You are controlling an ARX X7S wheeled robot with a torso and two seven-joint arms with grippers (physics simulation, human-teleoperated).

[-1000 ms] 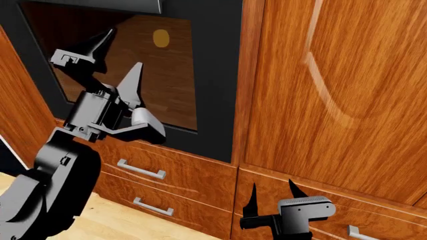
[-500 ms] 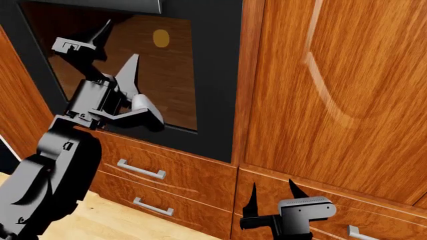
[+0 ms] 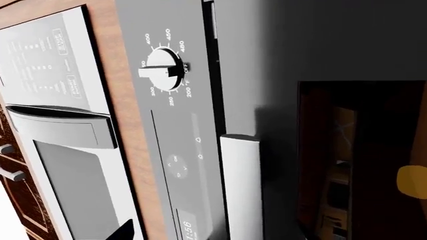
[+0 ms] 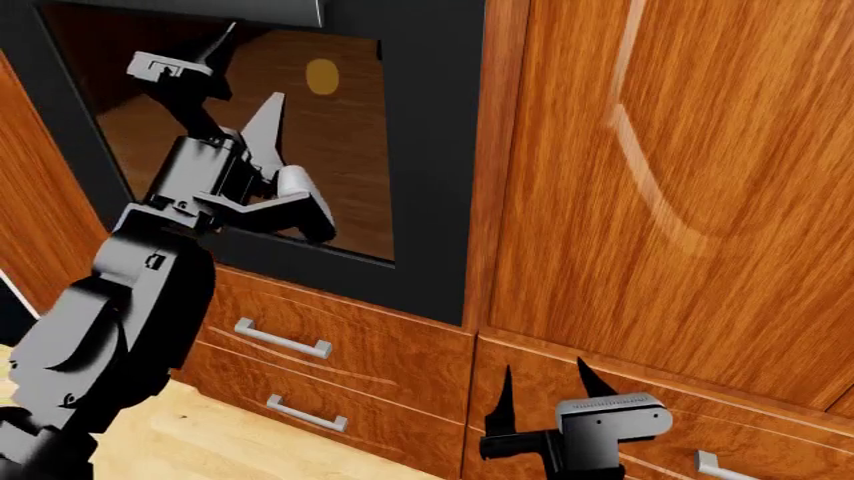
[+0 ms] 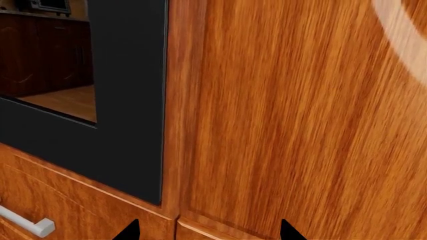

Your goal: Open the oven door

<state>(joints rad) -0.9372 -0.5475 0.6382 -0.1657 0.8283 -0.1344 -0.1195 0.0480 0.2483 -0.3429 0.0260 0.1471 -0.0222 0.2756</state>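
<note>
The oven door (image 4: 434,150) is a black frame around a dark tinted window (image 4: 334,150) and stands closed at the upper left of the head view. Its grey bar handle (image 4: 267,12) runs along the top edge, and the handle's end (image 3: 240,185) shows in the left wrist view beside the door frame (image 3: 320,45). My left gripper (image 4: 248,70) is open in front of the window, fingers pointing up toward the handle, holding nothing. My right gripper (image 4: 545,372) hangs open low down by the drawers, apart from the door (image 5: 127,100), its fingertips spread wide (image 5: 208,232).
A tall reddish wooden cabinet door (image 4: 667,170) stands right of the oven. Wooden drawer fronts with silver handles (image 4: 283,339) lie below it. The control panel with a knob (image 3: 165,70) and a microwave (image 3: 60,125) sit above the door.
My left gripper has risen along the oven window toward the handle and shifted slightly right. The right arm has not moved.
</note>
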